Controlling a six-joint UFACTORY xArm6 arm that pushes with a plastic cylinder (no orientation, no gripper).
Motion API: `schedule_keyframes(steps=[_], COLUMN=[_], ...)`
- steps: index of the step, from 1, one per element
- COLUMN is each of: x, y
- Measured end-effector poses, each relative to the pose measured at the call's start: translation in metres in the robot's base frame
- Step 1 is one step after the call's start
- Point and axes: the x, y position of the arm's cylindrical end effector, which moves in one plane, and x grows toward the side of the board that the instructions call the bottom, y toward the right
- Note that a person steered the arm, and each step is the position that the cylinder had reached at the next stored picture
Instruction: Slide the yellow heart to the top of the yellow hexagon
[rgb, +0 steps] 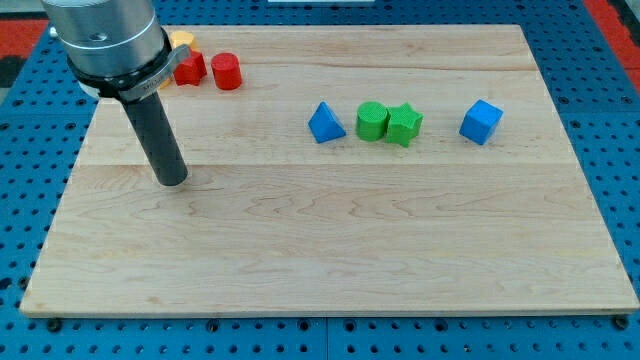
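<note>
My tip (173, 181) rests on the wooden board at the view's left, below and a little left of the block cluster in the top-left corner. One yellow block (181, 40) peeks out from behind my arm's housing at the top left; its shape cannot be told. A second yellow block barely shows and is mostly hidden behind the arm. Right next to the yellow block are a red star-like block (190, 68) and a red cylinder (227, 71).
A blue triangle block (325, 123), a green cylinder (371, 121), a green star (404, 124) touching it and a blue cube (481, 122) lie in a row across the board's upper middle and right. The wooden board (330, 250) sits on a blue perforated table.
</note>
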Motion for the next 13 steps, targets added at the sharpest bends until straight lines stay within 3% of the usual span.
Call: schedule_keyframes(steps=[1,2,4,5,7,11,13], x=[0.0,-0.038,-0.123,-0.186,-0.226,-0.251,-0.247], y=[-0.003,-0.008,0.133,0.123,0.026,-0.059,-0.062])
